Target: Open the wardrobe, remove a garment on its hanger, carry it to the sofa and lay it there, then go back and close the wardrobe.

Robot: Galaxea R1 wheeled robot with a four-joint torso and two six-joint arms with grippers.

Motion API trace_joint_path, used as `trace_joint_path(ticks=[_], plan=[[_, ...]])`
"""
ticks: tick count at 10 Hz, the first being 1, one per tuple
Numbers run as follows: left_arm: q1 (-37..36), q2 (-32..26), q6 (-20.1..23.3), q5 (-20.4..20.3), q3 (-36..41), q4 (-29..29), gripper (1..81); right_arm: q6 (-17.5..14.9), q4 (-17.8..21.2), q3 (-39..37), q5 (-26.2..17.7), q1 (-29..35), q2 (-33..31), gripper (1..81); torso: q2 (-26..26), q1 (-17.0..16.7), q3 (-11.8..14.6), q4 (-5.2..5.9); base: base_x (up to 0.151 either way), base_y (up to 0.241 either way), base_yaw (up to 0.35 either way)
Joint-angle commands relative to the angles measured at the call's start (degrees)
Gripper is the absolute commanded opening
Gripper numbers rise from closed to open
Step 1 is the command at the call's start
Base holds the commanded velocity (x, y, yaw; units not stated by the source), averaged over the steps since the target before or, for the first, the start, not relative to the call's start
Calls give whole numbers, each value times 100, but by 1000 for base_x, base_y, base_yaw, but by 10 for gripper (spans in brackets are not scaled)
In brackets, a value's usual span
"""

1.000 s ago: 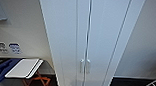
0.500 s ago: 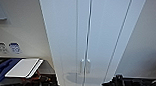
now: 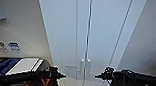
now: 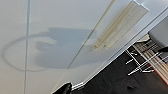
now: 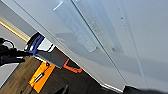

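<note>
The wardrobe (image 3: 89, 39) is observed directly ahead in the head view, both tall white doors shut and meeting at a narrow dark seam. The pair of small silver handles (image 3: 85, 64) is seen low on the doors, one either side of that seam. The left gripper (image 3: 58, 74) is held below and to the left of the handles, the right gripper (image 3: 100, 76) below and to the right; both are close to the door faces, and neither is seen to touch a handle or to hold anything. The right gripper is parted wide; the left is parted too, though how far cannot be told from these views.

The step in hand is judged to be the opening of the doors. It would be done well if each gripper were raised to the level of its handle, closed squarely on the bar, and the door drawn along its hinge arc rather than straight back.

The door surface is noted as plain, smooth and faintly glossy, with soft shadows of the arms cast on it in the left wrist view.
</note>
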Motion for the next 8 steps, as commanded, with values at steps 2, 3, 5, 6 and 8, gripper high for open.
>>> trace_joint_path(ticks=[2, 3, 5, 6, 8], plan=[[-978, 608, -48, 180, -607, -80, 811, 119, 42, -526, -42, 1126, 408, 811, 2, 0, 0, 0, 0, 0, 0], [-978, 714, -91, 85, -686, -80, 811, 310, 33, -543, 263, 1153, 426, 811, 4, 5, -2, 0, 0, 0, 0], [-978, 846, -162, -172, -704, -63, 811, 400, 33, -543, 505, 1241, 461, 811, 9, 11, -4, 0, 0, 0, 0], [-987, 943, -179, -180, -800, -71, 811, 418, 33, -544, 522, 1293, 531, 811, 9, 11, -4, 0, 0, 0, 0], [-987, 1153, -197, -207, -1046, -71, 811, 444, 33, -561, 566, 1382, 680, 811, 11, 13, -6, 0, 0, 0, 0]])
